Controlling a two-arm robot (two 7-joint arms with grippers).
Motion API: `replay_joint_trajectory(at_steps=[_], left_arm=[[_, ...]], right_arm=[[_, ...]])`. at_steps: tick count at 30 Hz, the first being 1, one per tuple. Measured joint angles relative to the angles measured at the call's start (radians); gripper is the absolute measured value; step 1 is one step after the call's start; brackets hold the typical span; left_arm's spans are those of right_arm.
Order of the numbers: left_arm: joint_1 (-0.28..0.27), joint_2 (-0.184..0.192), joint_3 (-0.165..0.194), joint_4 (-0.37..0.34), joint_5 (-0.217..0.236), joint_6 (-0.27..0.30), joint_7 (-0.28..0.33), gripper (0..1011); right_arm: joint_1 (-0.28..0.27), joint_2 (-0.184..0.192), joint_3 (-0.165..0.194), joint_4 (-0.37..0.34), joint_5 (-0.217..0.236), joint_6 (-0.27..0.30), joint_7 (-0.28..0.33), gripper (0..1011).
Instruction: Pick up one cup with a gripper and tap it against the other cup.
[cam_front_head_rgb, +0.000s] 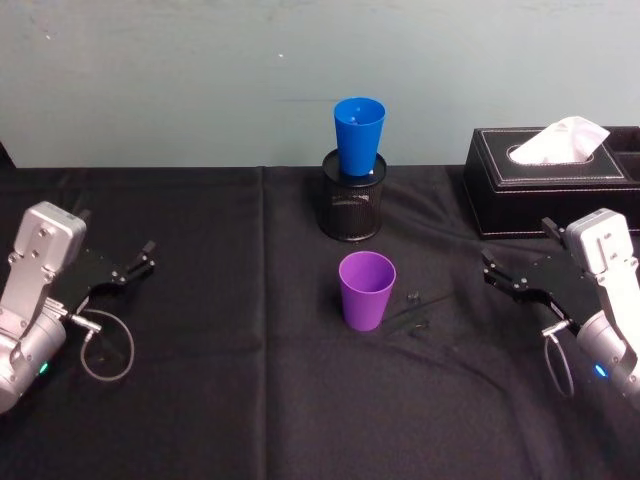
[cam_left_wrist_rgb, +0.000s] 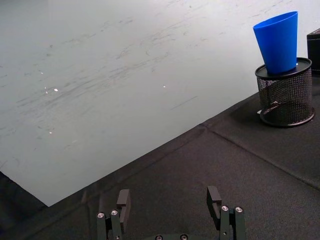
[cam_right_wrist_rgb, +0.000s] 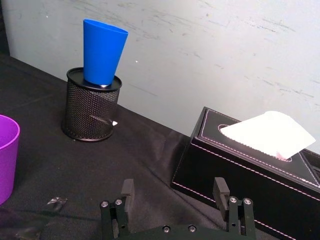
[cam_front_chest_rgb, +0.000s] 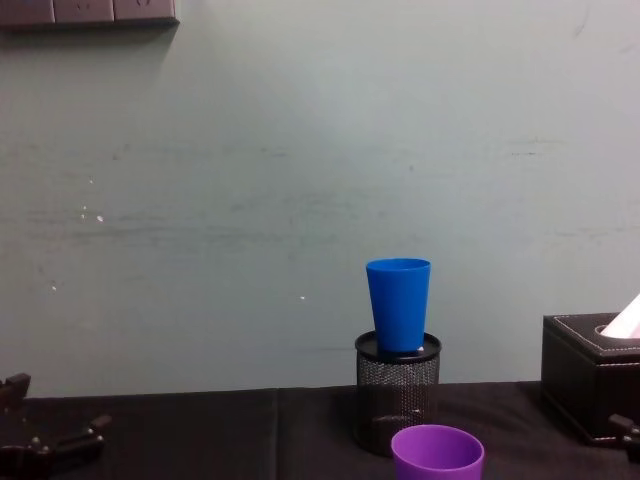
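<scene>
Nearest me, my left gripper (cam_front_head_rgb: 140, 258) rests low on the black cloth (cam_front_head_rgb: 240, 400) at the lower left of the head view. My right gripper (cam_front_head_rgb: 515, 250) sits opposite at the lower right. Both are released, fingers spread wide and holding nothing, as each wrist view shows.

Between them, just right of centre in the frame, the purple cup (cam_front_head_rgb: 366, 290) stands upright on the cloth, mouth up, well apart from either gripper. Some small dark scraps lie just to its right.

Behind it, higher in the frame, is the black mesh holder (cam_front_head_rgb: 352, 205). The blue cup (cam_front_head_rgb: 359, 135) stands upright with its base on the holder's flat top, so it is raised above the purple one. At the upper right, a tissue box (cam_front_head_rgb: 550, 190) sits close behind my right gripper.

I judge the task is at its start: no cup is grasped. The next move calls for one gripper to reach in toward the centre, set its fingers either side of the purple cup's wall and close. Then I must lift the cup to the blue cup's height and touch it gently, since that perch looks easy to upset.
</scene>
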Motion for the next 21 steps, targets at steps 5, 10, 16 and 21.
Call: replay_joint_trajectory(at_steps=[5,10,16,21], left_arm=[[0.0,0.0,0.0,0.0,0.0,0.0,0.0,1000],[0.0,0.0,0.0,0.0,0.0,0.0,0.0,1000],[0.0,0.0,0.0,0.0,0.0,0.0,0.0,1000],[0.0,0.0,0.0,0.0,0.0,0.0,0.0,1000]], right_arm=[[0.0,0.0,0.0,0.0,0.0,0.0,0.0,1003],[0.0,0.0,0.0,0.0,0.0,0.0,0.0,1003],[0.0,0.0,0.0,0.0,0.0,0.0,0.0,1003],[0.0,0.0,0.0,0.0,0.0,0.0,0.0,1003]])
